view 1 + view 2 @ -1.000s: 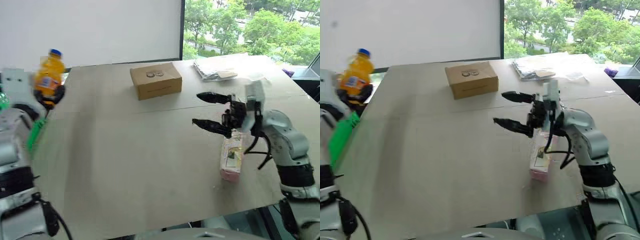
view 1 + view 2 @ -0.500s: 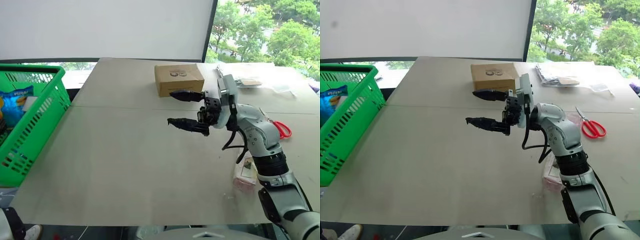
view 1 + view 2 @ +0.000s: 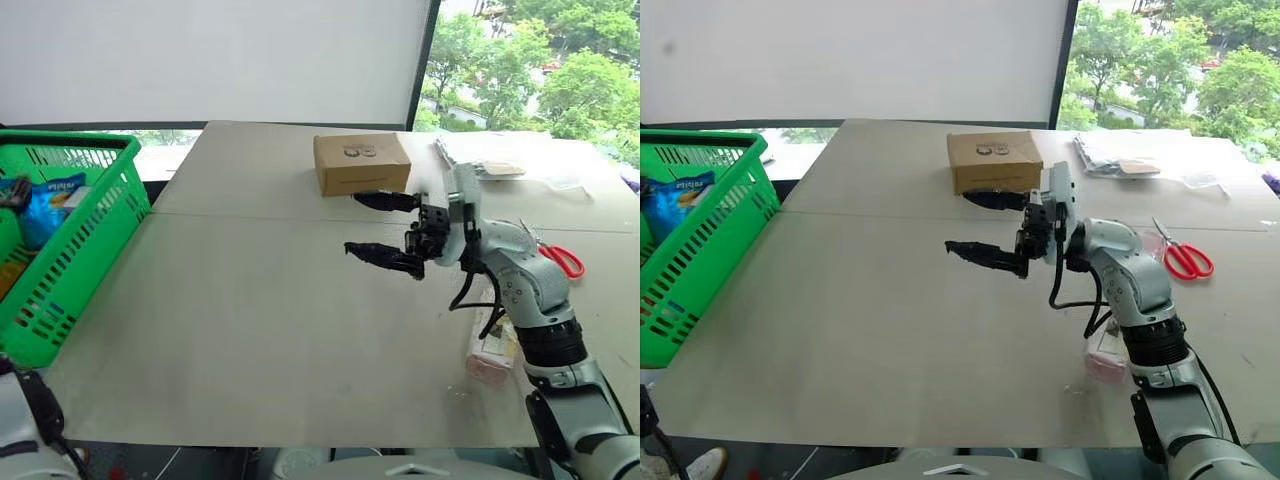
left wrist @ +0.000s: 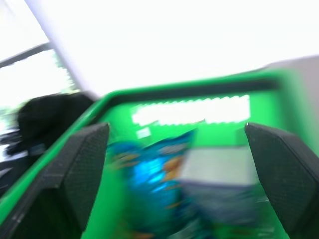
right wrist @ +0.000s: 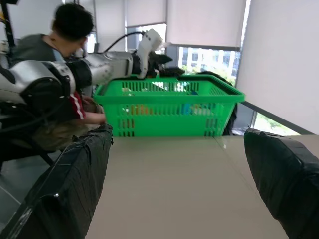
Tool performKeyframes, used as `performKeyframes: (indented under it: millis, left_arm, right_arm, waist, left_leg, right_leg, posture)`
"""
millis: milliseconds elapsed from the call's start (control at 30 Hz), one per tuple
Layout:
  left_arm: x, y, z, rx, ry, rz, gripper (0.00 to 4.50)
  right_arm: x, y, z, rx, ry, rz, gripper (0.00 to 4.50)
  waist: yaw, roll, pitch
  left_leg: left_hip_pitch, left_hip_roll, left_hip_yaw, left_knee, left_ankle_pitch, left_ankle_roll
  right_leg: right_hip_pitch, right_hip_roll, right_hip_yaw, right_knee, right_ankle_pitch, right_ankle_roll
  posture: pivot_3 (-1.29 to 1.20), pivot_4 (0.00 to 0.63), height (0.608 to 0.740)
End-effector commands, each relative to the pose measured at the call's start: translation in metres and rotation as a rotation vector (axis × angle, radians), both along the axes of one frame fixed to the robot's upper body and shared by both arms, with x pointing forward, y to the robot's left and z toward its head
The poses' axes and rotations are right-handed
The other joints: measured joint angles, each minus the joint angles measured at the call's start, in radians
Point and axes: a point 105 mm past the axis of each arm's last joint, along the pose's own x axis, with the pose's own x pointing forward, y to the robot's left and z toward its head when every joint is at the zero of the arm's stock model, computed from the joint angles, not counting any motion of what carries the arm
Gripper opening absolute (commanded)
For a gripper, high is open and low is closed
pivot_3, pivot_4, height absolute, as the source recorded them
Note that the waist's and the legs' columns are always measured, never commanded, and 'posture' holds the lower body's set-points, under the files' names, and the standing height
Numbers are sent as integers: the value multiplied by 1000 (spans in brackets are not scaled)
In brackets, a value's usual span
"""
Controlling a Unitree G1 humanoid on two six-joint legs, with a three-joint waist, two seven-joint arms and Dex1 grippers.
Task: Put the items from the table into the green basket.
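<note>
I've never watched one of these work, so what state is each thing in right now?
Green basket: upright beside the table, holding a blue snack bag.
Pink box: lying flat on the table.
Cardboard box: closed.
Red scissors: lying flat.
Right gripper: open, empty.
Left gripper: open over the basket.

Bright daylight floods in from the windows; the left wrist view is blown out and heavily blurred.

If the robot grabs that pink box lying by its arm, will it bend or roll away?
The pink box lies flat on the table, so it probably won't roll. Being long and thin, likely cardboard, it may flex or dent if squeezed hard. It looks light, so a nudge could slide it.
</note>
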Motion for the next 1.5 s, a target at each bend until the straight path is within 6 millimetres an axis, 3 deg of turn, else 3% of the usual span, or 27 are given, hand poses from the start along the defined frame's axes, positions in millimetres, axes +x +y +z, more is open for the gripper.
performKeyframes:
  millis: [33, 100, 167, 333, 433, 500, 600, 733, 967, 1133, 1233, 1267, 1500]
  left_arm:
    - [-1, -98, -1, 4, 101, -503, 4481]
    - [-23, -147, -28, 7, 303, -754, 4481]
    - [-38, -168, -41, 21, 421, -852, 4481]
    - [-55, -204, -37, 38, 477, -988, 4481]
    - [-69, -219, -39, 16, 516, -1049, 4481]
    - [-77, -225, -44, 14, 548, -1070, 4481]
    - [-75, -230, -48, 5, 550, -1061, 4481]
    - [-67, -240, -51, -20, 529, -1058, 4481]
    - [-67, -246, -53, -15, 539, -1066, 4481]
    - [-69, -245, -50, -13, 539, -1069, 4481]
    - [-71, -245, -48, -12, 538, -1068, 4500]
    - [-72, -244, -48, -13, 538, -1068, 4500]
    - [-78, -246, -48, -25, 547, -1101, 4500]
  right_arm:
    - [16, -32, -6, -92, -23, -187, 4500]
    - [25, -57, -27, -240, 29, -261, 4500]
    - [31, -77, -42, -365, 33, -313, 4500]
    - [60, -136, -48, -381, 112, -689, 4500]
    - [61, -170, -54, -381, 184, -897, 4500]
    - [60, -182, -56, -326, 252, -1015, 4500]
    - [60, -191, -64, -311, 302, -1195, 4500]
    - [56, -192, -83, -259, 466, -1294, 4500]
    - [52, -180, -105, -98, 845, -1326, 4500]
    - [52, -150, -109, -14, 1027, -1171, 4500]
    - [52, -139, -103, 7, 1038, -1088, 3722]
    - [52, -136, -102, 6, 1039, -1072, 3095]
    - [52, -136, -105, -4, 1047, -1066, 143]
  waist:
    - [-5, 2, 0]
    - [-21, 5, 0]
    - [-36, 9, 1]
    - [-66, 18, 7]
    - [-79, 28, 8]
    - [-86, 30, 9]
    - [-98, 31, 9]
    - [-109, 37, 14]
    - [-113, 41, 17]
    - [-113, 42, 18]
    - [-113, 44, 19]
    - [-113, 44, 19]
    - [-112, 44, 19]
  left_leg:
    - [0, 0, 1, 0, 0, 0]
    - [0, 0, 3, 1, 0, 1]
    - [0, 0, 4, 1, -1, 2]
    - [6, 2, 5, 2, -1, 3]
    - [17, 3, 6, 1, -1, 3]
    - [18, 3, 6, 1, -1, 3]
    - [19, 4, 8, 1, -1, 3]
    - [25, 4, 10, 1, -1, 3]
    - [32, 5, 13, -1, -1, 4]
    - [33, 5, 13, -2, -1, 4]
    - [33, 5, 14, -2, -1, 4]
    - [32, 5, 14, -2, -1, 4]
    - [32, 5, 14, -3, -1, 4]
  right_leg:
    - [0, -1, 1, 0, 0, 0]
    - [0, -1, 3, 0, 0, 0]
    - [0, -1, 4, -1, 0, 0]
    - [5, 9, 5, 0, 0, -2]
    - [15, 14, 8, -1, -1, -2]
    - [16, 18, 9, -1, -1, -2]
    - [16, 20, 11, -1, -2, 0]
    - [20, 20, 13, -1, -3, 2]
    - [25, 21, 17, -3, -4, 3]
    - [25, 22, 17, -3, -4, 3]
    - [25, 22, 17, -3, -4, 3]
    - [25, 22, 17, -4, -4, 3]
    - [25, 22, 17, -4, -4, 4]
  posture:
    - [171, 0, 724]
    - [124, 0, 724]
    - [111, 0, 724]
    - [107, 6, 724]
    - [93, 16, 724]
    - [77, 24, 724]
    - [67, 32, 724]
    - [65, 36, 724]
    - [64, 36, 724]
    - [78, 34, 724]
    - [89, 32, 724]
    - [89, 32, 724]
    - [94, 28, 724]
